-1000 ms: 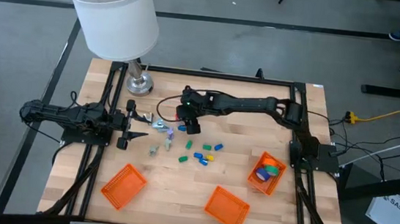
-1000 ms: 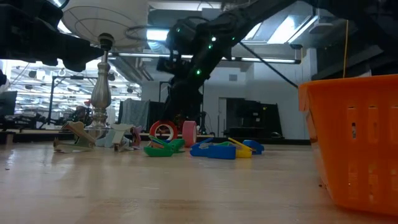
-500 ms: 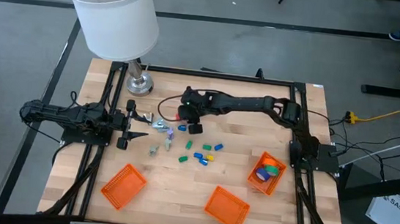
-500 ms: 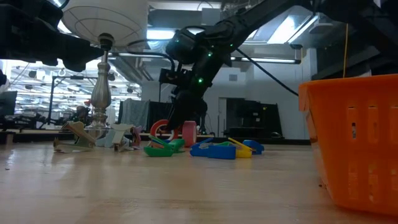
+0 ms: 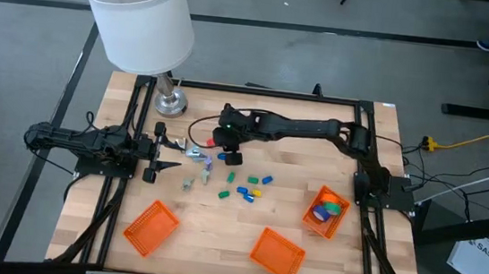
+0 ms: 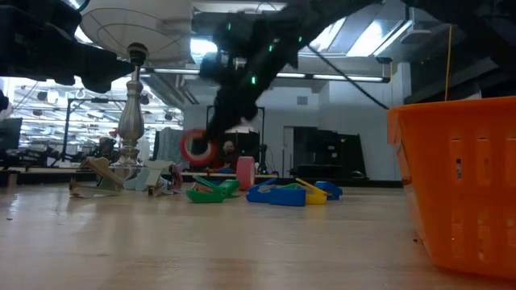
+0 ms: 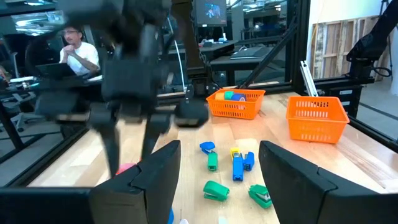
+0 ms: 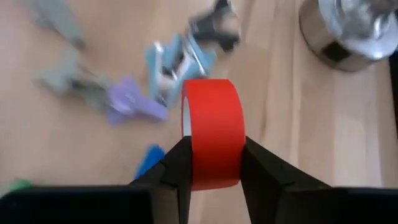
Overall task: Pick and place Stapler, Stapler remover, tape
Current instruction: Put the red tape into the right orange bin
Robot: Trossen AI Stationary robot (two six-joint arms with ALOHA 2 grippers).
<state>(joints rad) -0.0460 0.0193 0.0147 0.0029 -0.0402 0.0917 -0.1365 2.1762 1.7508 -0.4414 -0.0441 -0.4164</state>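
Right gripper (image 8: 211,165) is clamped on a red tape roll (image 8: 211,130), which is held off the surface (image 5: 217,233) above scattered staple removers near the lamp base (image 5: 171,103). Left gripper (image 5: 163,158) is parked with fingers spread at the surface's left side.

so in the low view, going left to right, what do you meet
lamp stem → red tape roll held up off the table in the right pincer → pink tape roll → blue stapler → orange basket
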